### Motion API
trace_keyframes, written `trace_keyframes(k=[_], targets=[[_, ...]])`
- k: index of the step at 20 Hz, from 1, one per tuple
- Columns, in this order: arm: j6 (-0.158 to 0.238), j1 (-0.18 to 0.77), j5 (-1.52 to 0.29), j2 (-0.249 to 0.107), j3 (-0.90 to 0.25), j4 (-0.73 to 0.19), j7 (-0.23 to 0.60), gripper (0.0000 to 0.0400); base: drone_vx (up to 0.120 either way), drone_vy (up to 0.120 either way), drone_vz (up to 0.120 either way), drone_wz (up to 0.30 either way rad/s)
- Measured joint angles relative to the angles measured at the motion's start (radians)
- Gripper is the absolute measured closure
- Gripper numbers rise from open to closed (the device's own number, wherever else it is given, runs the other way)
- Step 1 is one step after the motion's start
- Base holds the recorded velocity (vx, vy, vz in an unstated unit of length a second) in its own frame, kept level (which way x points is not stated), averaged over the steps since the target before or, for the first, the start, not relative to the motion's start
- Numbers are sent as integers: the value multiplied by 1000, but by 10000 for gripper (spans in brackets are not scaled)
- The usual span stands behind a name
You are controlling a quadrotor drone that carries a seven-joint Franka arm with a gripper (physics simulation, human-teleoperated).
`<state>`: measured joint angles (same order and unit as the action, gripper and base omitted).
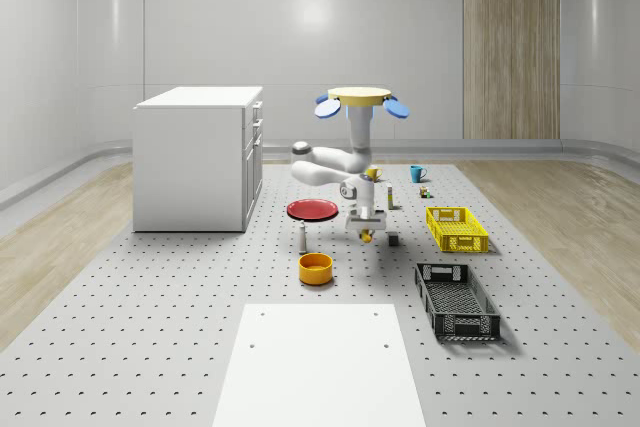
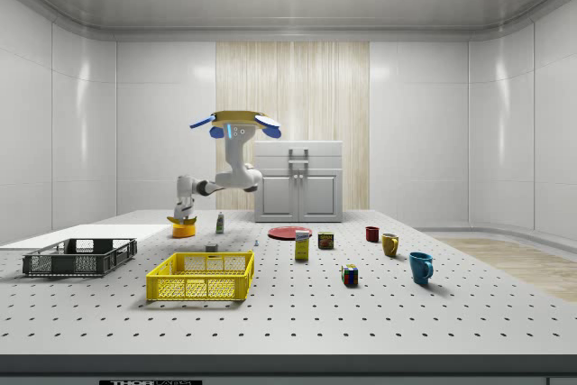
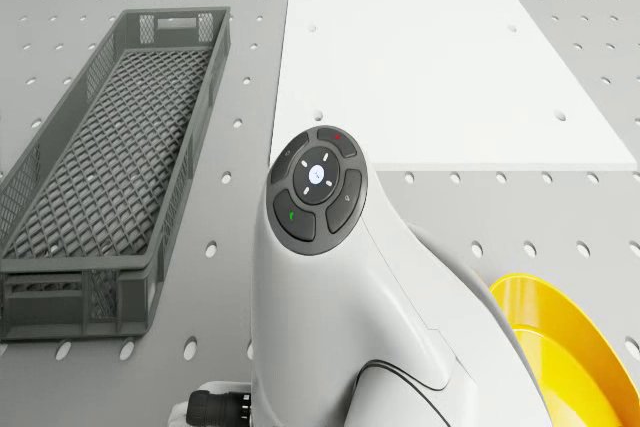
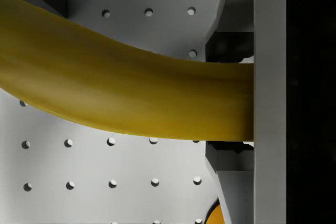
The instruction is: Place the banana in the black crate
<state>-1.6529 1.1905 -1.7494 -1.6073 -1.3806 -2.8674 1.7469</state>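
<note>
Gripper [image 1: 367,235] pinches the curved yellow banana [image 4: 126,98], held off the grey perforated bench [image 1: 150,327]. Wrist view: dark finger pads [image 4: 228,45] press on the fruit's two sides, peel smooth, dull yellow with a brownish shade along the lower edge, no spots visible.

Drone [image 1: 361,99] hovers above the bench middle, white arm [image 1: 330,162] bent down and forward. Gripper hangs between the flat red plate [image 1: 312,209] and the yellow slatted plastic crate [image 1: 457,228], just beyond the orange-yellow round bowl [image 1: 315,268].

Black mesh plastic crate [image 1: 456,299] sits nearer the whole-scene view's bottom right, open top, interior empty, apart from the gripper. Bare bench between gripper and crate; a small grey block [image 1: 396,239] lies just beside the gripper. White flat board [image 1: 320,362] lies beside the black crate, gap between them.

White cabinet [image 1: 198,157] stands at the whole-scene view's left, well apart. Blue mug [image 1: 417,173] and small items at the far side.

No readable writing on crates; arm's button pad [image 3: 318,187] shows only icons.
</note>
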Motion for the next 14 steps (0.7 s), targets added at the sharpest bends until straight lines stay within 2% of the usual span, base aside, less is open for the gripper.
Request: trace_keyframes(k=[14], targets=[[9, -2, -1, 8, -2, -1, 3, 199, 120, 120, 120, 0]])
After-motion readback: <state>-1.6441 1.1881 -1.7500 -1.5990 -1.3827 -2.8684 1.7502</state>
